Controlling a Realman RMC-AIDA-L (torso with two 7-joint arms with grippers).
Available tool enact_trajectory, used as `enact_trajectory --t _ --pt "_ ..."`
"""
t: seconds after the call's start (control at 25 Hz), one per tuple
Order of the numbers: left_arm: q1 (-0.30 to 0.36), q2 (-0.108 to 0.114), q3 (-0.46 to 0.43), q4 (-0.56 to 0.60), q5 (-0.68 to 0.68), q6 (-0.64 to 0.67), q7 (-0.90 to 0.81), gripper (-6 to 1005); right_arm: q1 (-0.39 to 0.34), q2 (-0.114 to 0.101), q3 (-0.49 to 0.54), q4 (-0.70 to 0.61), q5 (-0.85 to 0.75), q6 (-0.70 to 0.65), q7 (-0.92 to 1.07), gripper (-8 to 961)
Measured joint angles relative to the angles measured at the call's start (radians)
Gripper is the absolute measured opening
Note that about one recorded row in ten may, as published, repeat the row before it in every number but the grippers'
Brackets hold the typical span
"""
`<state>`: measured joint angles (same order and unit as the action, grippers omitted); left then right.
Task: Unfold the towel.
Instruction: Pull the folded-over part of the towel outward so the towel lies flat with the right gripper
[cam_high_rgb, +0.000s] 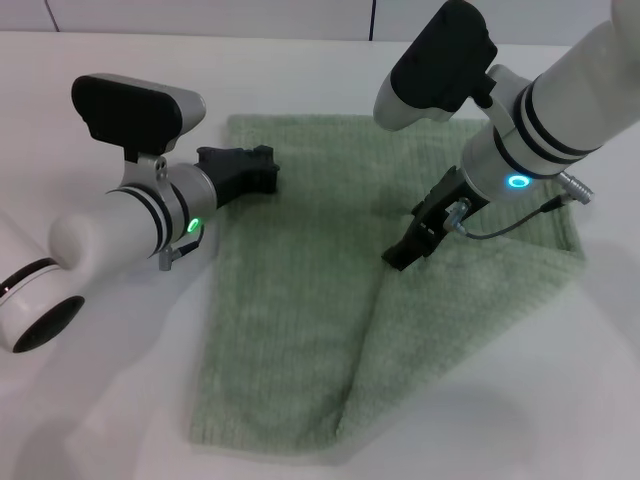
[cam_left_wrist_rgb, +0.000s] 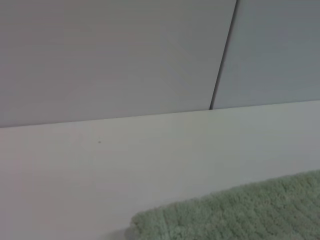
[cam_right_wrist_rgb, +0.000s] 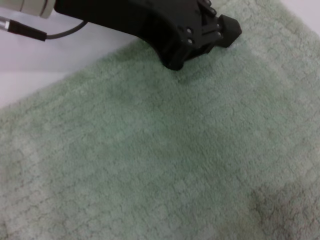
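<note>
A white table (cam_high_rgb: 110, 400) runs back to a pale panelled wall (cam_left_wrist_rgb: 110, 55), and on it lies the towel (cam_high_rgb: 290, 330), a pale sage-green terry cloth spread across the middle of the surface. Seen from the head camera, its right side is folded over on a diagonal, the flap forming a second layer from the right edge down toward the near hem.

The left gripper (cam_high_rgb: 262, 168) hovers at the towel's far left part, its black fingers pointing across the cloth just inside the left edge; from this angle the fingers look drawn together, with nothing between them. The right gripper (cam_high_rgb: 405, 255) angles down from the upper right, and its dark tip meets the cloth at the top edge of the folded flap.

The left wrist camera shows none of that arm's fingers, only the bare tabletop, the wall with its vertical seam, and a fuzzy corner of the towel. The right wrist camera fills with the cloth's ribbed weave and catches the right gripper's black fingers (cam_right_wrist_rgb: 210, 30) spread apart, resting on or just above the pile; whether any fabric is pinched between them cannot be told. A thin cable (cam_high_rgb: 520, 222) loops off the right wrist.
</note>
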<state>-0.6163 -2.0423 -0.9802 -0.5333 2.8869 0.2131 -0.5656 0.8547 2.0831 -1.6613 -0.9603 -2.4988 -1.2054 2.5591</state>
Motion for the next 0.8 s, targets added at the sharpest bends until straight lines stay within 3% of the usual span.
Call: enact_trajectory --t 0.56,0.8 --pt "0.008 0.007 0.0 -0.025 0.0 -0.012 0.0 0 0.03 0.0 0.01 0.058 0.0 0.005 0.015 620" --pt "0.009 0.007 0.0 -0.025 0.0 -0.012 0.0 0 0.033 -0.001 0.01 0.058 0.0 0.001 0.015 336"
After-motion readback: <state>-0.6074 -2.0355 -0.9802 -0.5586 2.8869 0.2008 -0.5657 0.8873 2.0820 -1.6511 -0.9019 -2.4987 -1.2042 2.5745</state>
